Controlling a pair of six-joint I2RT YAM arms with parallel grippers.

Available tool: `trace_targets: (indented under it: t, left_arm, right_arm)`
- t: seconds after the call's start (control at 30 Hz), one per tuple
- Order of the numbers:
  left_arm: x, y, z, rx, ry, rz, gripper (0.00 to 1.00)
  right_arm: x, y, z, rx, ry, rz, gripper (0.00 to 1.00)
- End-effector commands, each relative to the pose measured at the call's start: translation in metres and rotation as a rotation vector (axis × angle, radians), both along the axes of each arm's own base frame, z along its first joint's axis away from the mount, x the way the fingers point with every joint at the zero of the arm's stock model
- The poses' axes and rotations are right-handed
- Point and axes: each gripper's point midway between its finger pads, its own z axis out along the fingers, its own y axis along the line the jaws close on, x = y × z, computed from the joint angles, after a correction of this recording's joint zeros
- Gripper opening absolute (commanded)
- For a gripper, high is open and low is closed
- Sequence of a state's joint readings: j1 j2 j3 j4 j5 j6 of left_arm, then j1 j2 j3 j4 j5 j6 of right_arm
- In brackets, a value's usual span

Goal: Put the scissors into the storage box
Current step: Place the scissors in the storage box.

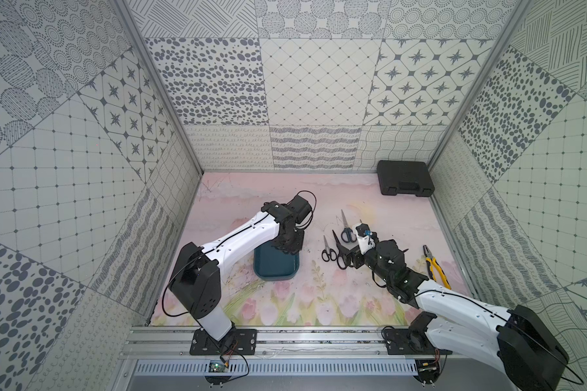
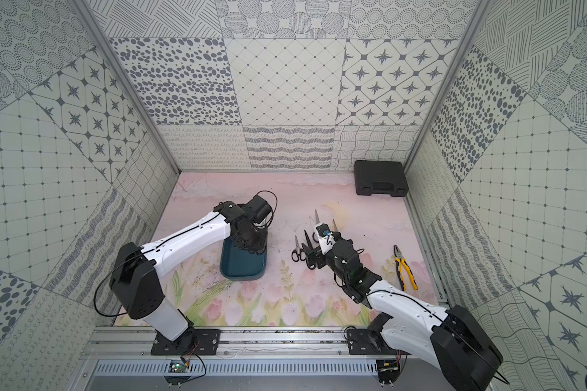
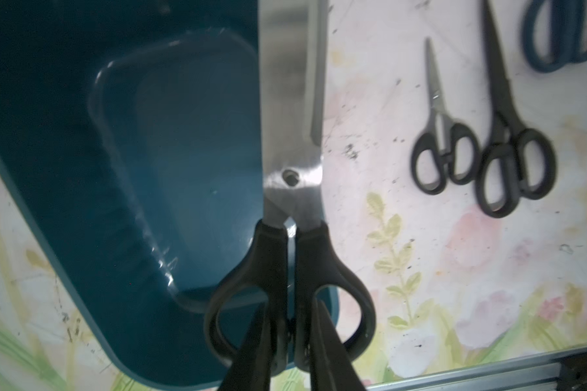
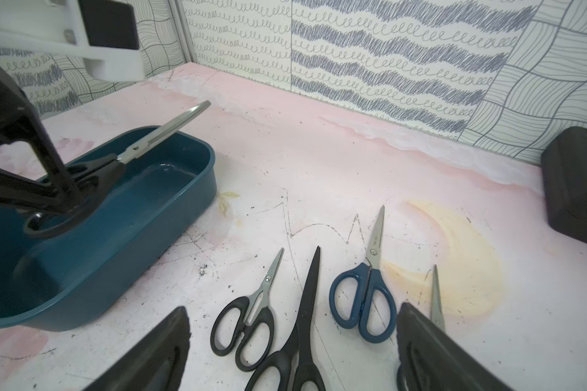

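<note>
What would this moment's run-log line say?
left tool: shut on held scissors, handles above box | right tool: open over four loose scissors

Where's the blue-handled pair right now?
Blue-handled scissors lie flat on the mat's right side, outside the storage box; the right wrist view shows them between the long black scissors and a partly hidden pair.

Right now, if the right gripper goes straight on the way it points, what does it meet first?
Most likely the long black scissors, lying centred between the open jaws of the right gripper, though depth is unclear.
</note>
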State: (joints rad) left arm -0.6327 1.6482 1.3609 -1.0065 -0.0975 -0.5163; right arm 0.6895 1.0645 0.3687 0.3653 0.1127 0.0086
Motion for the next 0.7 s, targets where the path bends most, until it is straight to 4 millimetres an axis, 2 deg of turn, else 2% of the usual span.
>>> trace_targets:
  t: [0.0,0.2,0.4,0.47,0.57,0.67]
  left_arm:
    - [-0.026,0.035,-0.025,0.050,0.078,0.157,0.00]
    - [-0.026,0.037,-0.064,0.033,0.140,0.200,0.00]
    - [-0.017,0.033,-0.081,0.046,0.164,0.192,0.00]
    - [-0.015,0.032,-0.083,0.043,0.165,0.194,0.09]
    - [-0.014,0.032,-0.084,0.048,0.169,0.193,0.11]
    - [-0.012,0.032,-0.084,0.053,0.167,0.193,0.32]
  right_arm:
    - [0.006,0.022,0.021,0.036,-0.059,0.053,0.97]
    - [0.005,0.039,0.022,-0.020,-0.081,0.082,0.97]
    - [0.000,0.029,0.020,-0.028,-0.084,0.053,0.96]
    - [-0.003,0.023,0.018,-0.036,-0.084,0.039,0.97]
    - [-0.005,0.015,0.018,-0.044,-0.096,0.022,0.96]
    - [-0.006,0.011,0.018,-0.050,-0.105,0.009,0.96]
